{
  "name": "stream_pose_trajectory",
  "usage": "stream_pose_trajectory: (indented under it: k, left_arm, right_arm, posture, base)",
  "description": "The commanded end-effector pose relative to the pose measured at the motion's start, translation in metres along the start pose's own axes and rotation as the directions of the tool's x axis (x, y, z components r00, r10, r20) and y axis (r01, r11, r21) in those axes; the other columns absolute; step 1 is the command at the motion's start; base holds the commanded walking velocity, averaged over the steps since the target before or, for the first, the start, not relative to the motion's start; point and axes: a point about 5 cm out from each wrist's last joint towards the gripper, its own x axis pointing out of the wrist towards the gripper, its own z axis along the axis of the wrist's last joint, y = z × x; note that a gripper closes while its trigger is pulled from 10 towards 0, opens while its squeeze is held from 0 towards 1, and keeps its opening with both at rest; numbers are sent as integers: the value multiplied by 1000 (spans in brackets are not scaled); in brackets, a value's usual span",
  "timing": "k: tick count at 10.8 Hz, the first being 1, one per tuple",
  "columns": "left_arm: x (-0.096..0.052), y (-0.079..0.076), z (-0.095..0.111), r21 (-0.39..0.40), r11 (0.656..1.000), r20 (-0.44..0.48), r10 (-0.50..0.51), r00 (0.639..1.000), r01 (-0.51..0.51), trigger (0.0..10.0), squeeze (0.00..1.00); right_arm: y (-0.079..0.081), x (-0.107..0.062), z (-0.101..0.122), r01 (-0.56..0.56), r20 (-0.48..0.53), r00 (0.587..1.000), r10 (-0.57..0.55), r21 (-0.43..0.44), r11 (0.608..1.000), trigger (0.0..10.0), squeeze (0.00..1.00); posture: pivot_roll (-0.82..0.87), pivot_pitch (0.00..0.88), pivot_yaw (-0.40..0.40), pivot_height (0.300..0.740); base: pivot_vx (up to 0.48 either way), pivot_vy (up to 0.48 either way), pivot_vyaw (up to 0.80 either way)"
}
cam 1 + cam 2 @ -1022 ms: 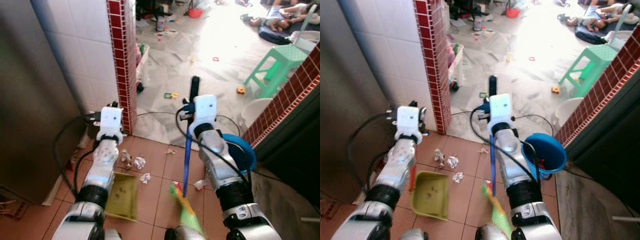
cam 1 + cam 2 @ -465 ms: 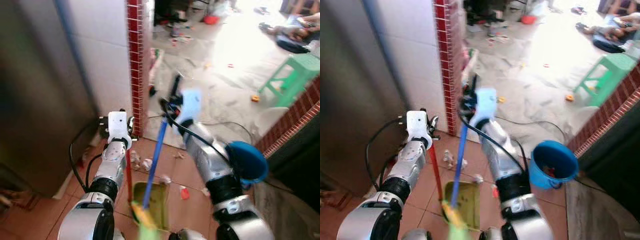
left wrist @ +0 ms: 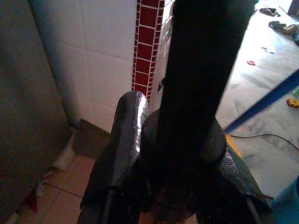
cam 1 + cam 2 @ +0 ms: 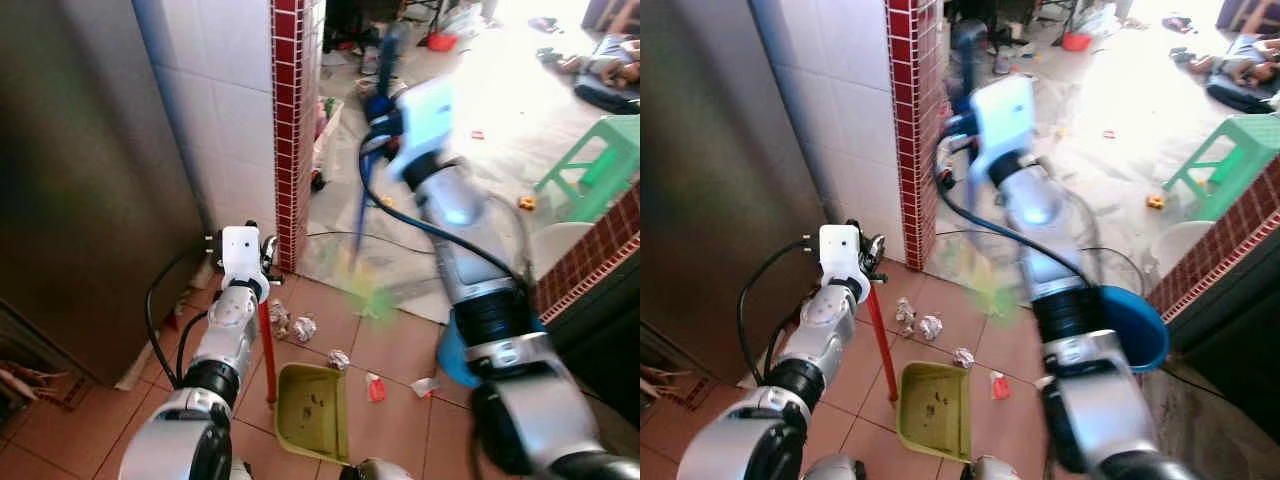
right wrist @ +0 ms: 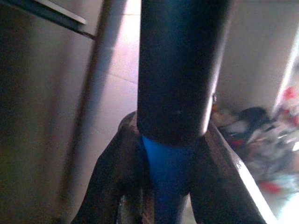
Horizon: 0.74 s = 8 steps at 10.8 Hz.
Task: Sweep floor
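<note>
a: so, where's the broom (image 4: 366,205)?

b: raised off the floor (image 4: 400,330), blurred. blue shaft, green bristles (image 4: 372,297) hanging above the seam between terracotta tile and pale stone. right pincer (image 5: 161,154) clamped on the shaft just below its black grip.

a: left side?

b: left pincer (image 3: 154,154) closed round the black top of the dustpan (image 4: 312,412) handle (image 4: 267,352). the red handle stands near upright; the yellow-green pan sits flat on the tile below it, specks of dirt inside.

a: debris?

b: crumpled paper (image 4: 303,328) near the foot of the red-tiled pillar (image 4: 290,130), another wad (image 4: 338,359) just beyond the pan's far edge, a red-and-white scrap (image 4: 375,387) beside it. blue bucket (image 4: 1135,325) stands on the floor behind the right forearm.
</note>
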Motion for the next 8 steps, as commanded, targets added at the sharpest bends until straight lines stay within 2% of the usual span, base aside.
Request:
stream_pose_trajectory:
  k: [1, 3, 4, 6, 8]
  left_arm:
    - [-11, -9, -31, -28, 999, -135, -37, 990, 34, 10000, 0]
    - [-20, -4, -25, -11, 999, -101, -40, 994, 39, 10000, 0]
    - [-28, 5, -18, -14, 1000, -77, -21, 997, 20, 10000, 0]
    - [-35, 19, -13, -10, 1000, -81, 17, 997, -18, 10000, 0]
    - [-38, 22, -10, -10, 1000, -95, 28, 995, -29, 10000, 0]
  right_arm:
    - [-1, -3, -6, 24, -17, 1000, -25, -43, 999, 10000, 0]
    - [7, -26, -41, 59, -103, 992, -68, -84, 995, 10000, 0]
    - [21, -41, -65, 104, -190, 977, -99, 15, 995, 10000, 0]
    - [36, -49, -86, 174, -321, 941, -107, 186, 967, 10000, 0]
    - [43, -45, -85, 202, -334, 937, -99, 289, 936, 10000, 0]
  posture:
    - [-27, 94, -55, 740]
    - [8, 143, -51, 740]
    - [31, 174, -40, 740]
    - [48, 189, -36, 740]
    - [43, 186, -36, 740]
  base:
    - [0, 0, 0]
    - [0, 0, 0]
    - [0, 0, 0]
    - [0, 0, 0]
    - [0, 0, 0]
